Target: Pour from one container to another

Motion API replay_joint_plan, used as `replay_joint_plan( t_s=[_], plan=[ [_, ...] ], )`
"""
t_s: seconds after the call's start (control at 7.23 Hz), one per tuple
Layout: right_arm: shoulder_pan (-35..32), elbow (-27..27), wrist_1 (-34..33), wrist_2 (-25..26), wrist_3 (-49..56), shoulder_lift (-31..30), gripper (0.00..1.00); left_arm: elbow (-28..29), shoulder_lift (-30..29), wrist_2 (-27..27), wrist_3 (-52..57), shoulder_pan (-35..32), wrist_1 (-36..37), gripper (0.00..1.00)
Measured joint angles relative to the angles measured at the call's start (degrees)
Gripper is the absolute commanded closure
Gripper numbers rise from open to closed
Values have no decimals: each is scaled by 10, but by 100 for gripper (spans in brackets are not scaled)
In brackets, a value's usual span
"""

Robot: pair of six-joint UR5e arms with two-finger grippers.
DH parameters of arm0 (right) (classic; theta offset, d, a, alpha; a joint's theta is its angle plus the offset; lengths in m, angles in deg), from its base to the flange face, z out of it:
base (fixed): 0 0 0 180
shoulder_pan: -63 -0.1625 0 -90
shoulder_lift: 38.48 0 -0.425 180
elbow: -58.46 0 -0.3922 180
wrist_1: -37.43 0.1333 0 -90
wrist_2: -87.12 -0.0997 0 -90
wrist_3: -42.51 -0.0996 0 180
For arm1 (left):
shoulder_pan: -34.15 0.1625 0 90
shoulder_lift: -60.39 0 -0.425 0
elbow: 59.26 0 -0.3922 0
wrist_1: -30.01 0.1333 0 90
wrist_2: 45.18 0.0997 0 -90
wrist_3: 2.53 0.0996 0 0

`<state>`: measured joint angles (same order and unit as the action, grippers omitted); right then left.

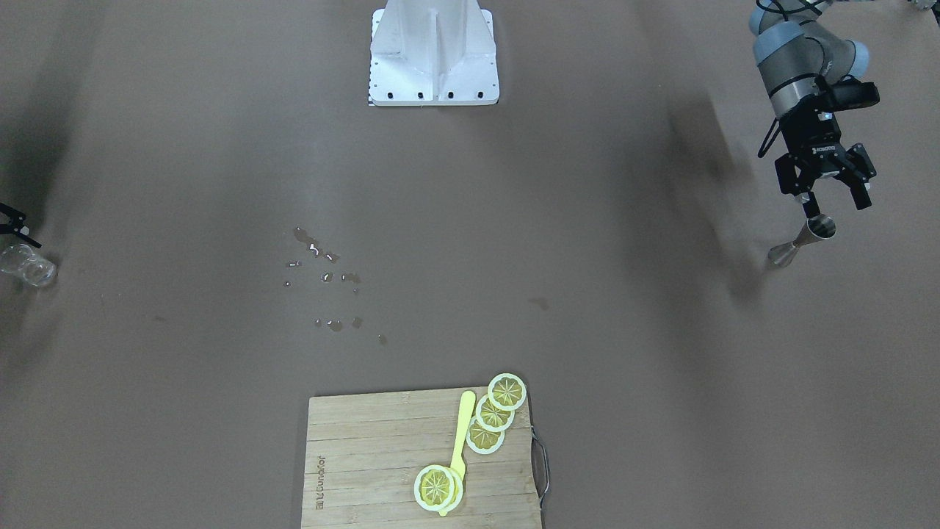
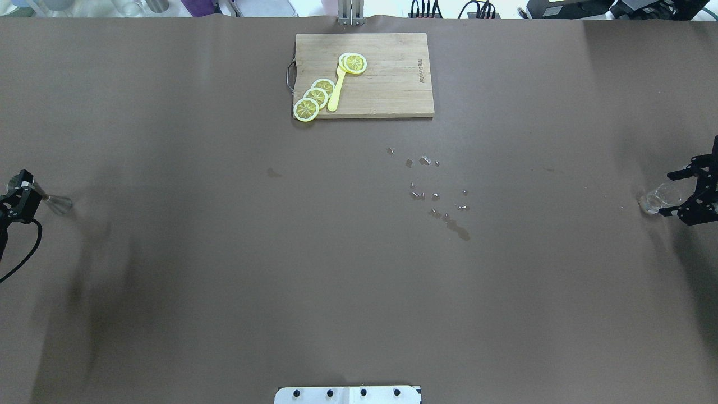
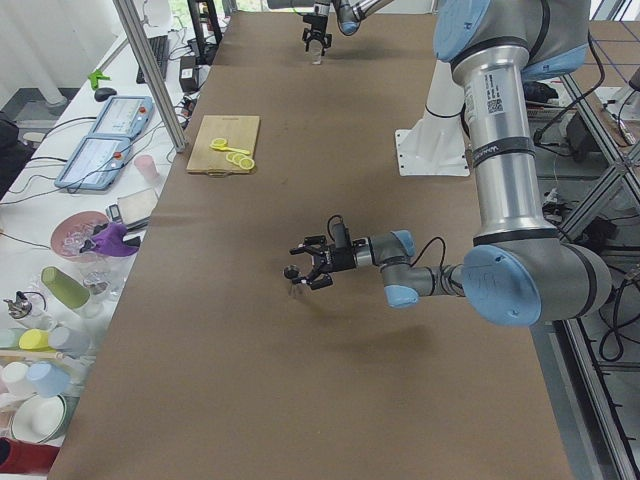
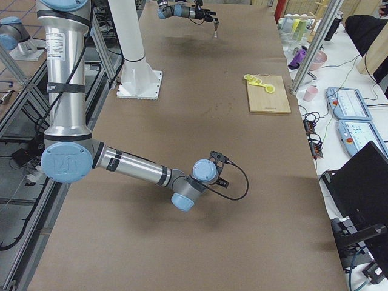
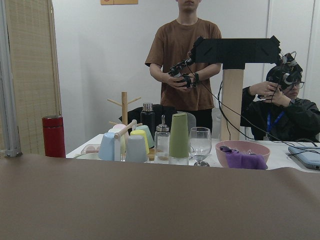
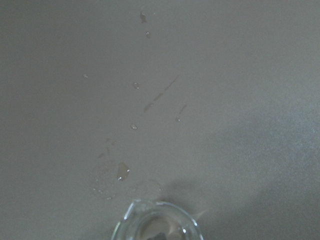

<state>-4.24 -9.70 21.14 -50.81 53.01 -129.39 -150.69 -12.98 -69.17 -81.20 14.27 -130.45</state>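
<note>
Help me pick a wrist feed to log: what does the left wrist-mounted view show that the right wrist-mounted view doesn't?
Only the left wrist view: a standing person, a seated person, and a side table's cups, wine glass, pink bowl and red flask. Only the right wrist view: the glass container at the bottom edge, with droplets scattered on the surface near it. Both: the brown table covering.

I get even, diffuse room light, no glare. Soft, broad shadows smear across the table (image 2: 224,252) beside my left gripper (image 1: 837,206) and right gripper (image 2: 667,193). The right wrist view is hazy, grey and low in contrast, with the glass (image 6: 157,225) just below it blurred. The left wrist view is bright and crisp.
</note>
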Motion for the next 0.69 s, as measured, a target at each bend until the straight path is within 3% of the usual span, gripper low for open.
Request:
replay_joint_plan(
  t_s=[0.69],
  plan=[
    [25,34,74,18,-58,9,0,77,-62,-1,-11,-12,6,3]
  ],
)
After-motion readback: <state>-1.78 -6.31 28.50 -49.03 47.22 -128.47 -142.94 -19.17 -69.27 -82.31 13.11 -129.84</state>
